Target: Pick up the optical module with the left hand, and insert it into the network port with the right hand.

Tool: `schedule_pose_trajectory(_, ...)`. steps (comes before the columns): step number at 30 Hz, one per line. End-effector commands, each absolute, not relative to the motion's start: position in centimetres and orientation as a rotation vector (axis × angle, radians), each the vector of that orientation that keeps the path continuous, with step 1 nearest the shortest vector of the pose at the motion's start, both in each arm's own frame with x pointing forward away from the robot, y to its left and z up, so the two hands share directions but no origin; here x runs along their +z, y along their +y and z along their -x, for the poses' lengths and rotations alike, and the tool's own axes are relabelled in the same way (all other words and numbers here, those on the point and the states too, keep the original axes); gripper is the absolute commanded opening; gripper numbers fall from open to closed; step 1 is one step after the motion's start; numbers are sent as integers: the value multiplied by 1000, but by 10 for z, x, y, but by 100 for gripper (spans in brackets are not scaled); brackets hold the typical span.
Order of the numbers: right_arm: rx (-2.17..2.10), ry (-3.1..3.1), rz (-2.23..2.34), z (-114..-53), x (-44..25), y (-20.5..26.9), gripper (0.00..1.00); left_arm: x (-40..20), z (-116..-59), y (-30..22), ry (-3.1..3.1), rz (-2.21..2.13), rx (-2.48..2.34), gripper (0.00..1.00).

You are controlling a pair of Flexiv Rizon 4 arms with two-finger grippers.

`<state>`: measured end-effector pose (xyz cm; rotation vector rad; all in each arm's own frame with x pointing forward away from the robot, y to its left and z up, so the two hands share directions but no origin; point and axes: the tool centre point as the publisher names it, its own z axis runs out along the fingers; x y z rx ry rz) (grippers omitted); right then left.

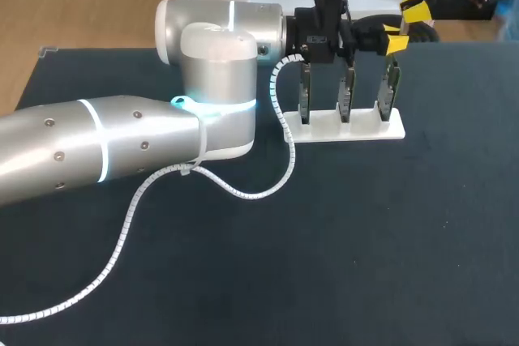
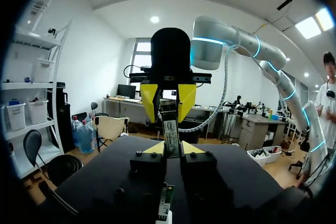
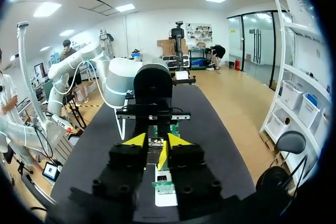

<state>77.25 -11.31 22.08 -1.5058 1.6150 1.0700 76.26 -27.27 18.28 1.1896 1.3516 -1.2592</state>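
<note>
slim silvery optical module (image 2: 170,135) sits pinched in the left gripper (image 2: 171,148), upper middle of the head view, over the white rack of port boards (image 1: 357,130). the right gripper (image 2: 168,103) straddles it, fingers slightly apart; i'd say it should clamp squarely before the left one releases.

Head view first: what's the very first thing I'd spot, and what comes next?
The huge silver left arm with its glowing blue ring fills the left of the table. At the far side, a white stand holds three upright parts. In the left wrist view, the left gripper pinches the optical module, with the right gripper facing it just ahead.
</note>
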Motion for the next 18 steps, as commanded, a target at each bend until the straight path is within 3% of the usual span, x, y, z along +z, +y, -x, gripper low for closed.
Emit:
schedule_pose_trajectory(1, 1062, 1617, 1504, -774, 219, -113, 0, 184, -762, -275, 1348, -1198, -1265, 26)
schedule_pose_trajectory(2, 1063, 1615, 1505, -774, 219, -112, 0, 184, -762, -275, 1348, -1198, -1265, 84)
schedule_pose_trajectory(3, 1063, 1613, 1506, -774, 219, -112, 0, 184, -762, -275, 1348, -1198, -1265, 100)
schedule_pose_trajectory(18, 1054, 1612, 1506, -775, 219, -113, 0, 188, -759, -270, 1355, -1283, -1189, 100)
